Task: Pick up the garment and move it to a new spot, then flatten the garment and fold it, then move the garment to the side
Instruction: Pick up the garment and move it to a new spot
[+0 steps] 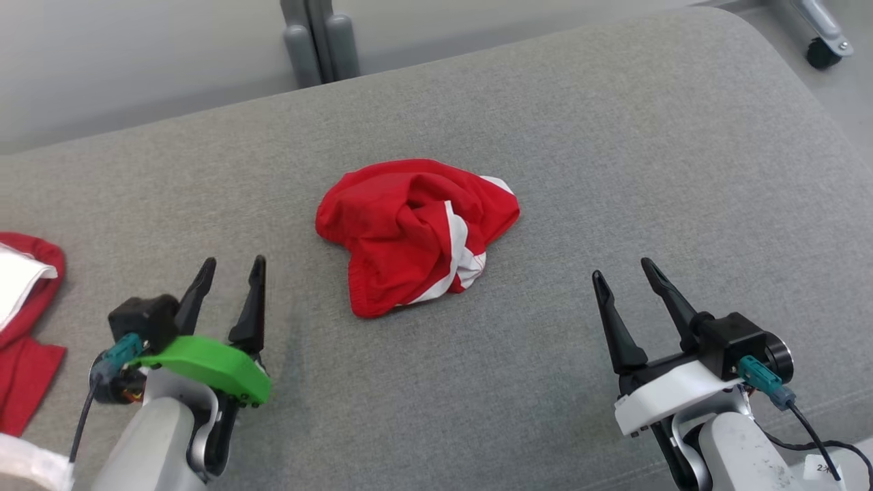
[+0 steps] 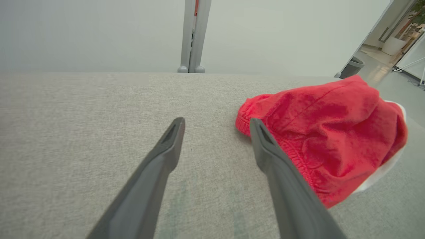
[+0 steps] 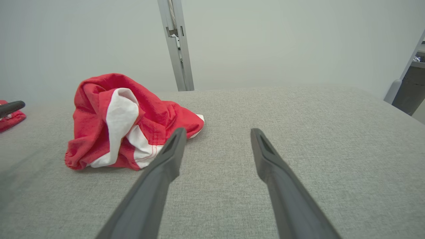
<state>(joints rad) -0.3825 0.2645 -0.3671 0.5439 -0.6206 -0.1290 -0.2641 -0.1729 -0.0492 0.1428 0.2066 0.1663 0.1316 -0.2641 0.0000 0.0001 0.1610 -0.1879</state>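
One red garment point(image 1: 409, 232) with white side stripes and an elastic hem, apparently a pair of shorts, lies crumpled in a loose heap at the centre of the head view, on a grey fabric-covered surface point(image 1: 614, 136). Nothing holds it and neither gripper touches it. A second red and white garment point(image 1: 27, 327) lies at the left edge of that frame, partly cut off, well apart from the first. Two grippers show. The left gripper point(image 1: 234, 262), with a green cover on its wrist, sits at the lower left, its two dark fingers spread apart and empty, pointing up the frame, with bare cloth between it and the heap. The right gripper point(image 1: 622, 268), with a white cover, sits at the lower right, its two fingers likewise spread and empty, also apart from the garment. In the left wrist view the heap fills the right half of the frame, behind the right-hand finger. In the right wrist view it lies at the left, just beyond the left-hand fingertip. Two grey posts point(image 1: 320, 41) stand side by side at the top of the head view, and one black caster wheel point(image 1: 822, 51) shows at the upper right corner.
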